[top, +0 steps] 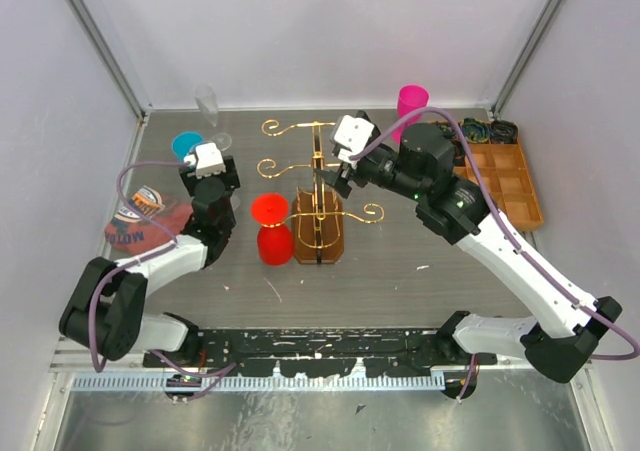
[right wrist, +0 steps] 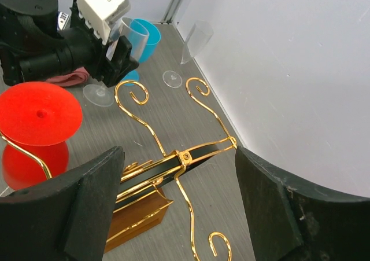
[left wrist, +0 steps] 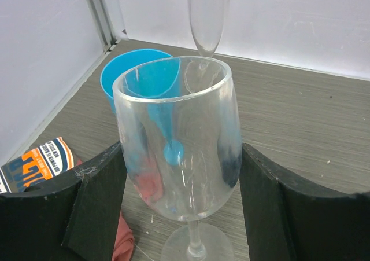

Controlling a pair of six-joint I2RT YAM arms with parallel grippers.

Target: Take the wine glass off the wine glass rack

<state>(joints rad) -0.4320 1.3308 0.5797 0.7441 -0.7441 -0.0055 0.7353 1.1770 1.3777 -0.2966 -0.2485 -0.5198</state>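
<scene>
A clear wine glass (left wrist: 179, 139) is held upright above the table between my left gripper's fingers (left wrist: 98, 203). It also shows in the right wrist view (right wrist: 128, 30), its foot above the table. My left gripper (top: 214, 171) is closed on the bowl, with its fingers holding it from both sides. The gold wire wine glass rack (top: 318, 233) stands mid-table. A red wine glass (top: 272, 226) hangs upside down on its left arm, also seen in the right wrist view (right wrist: 37, 113). My right gripper (right wrist: 179, 174) is open and hovers over the rack's top bar (right wrist: 185, 155) without touching it.
A blue cup (top: 185, 143) and a clear flute (top: 206, 101) stand just beyond the left gripper. A pink cup (top: 411, 101) is at the back. A compartmented wooden tray (top: 505, 176) is at the right. A red-orange printed cloth (top: 145, 221) lies at the left.
</scene>
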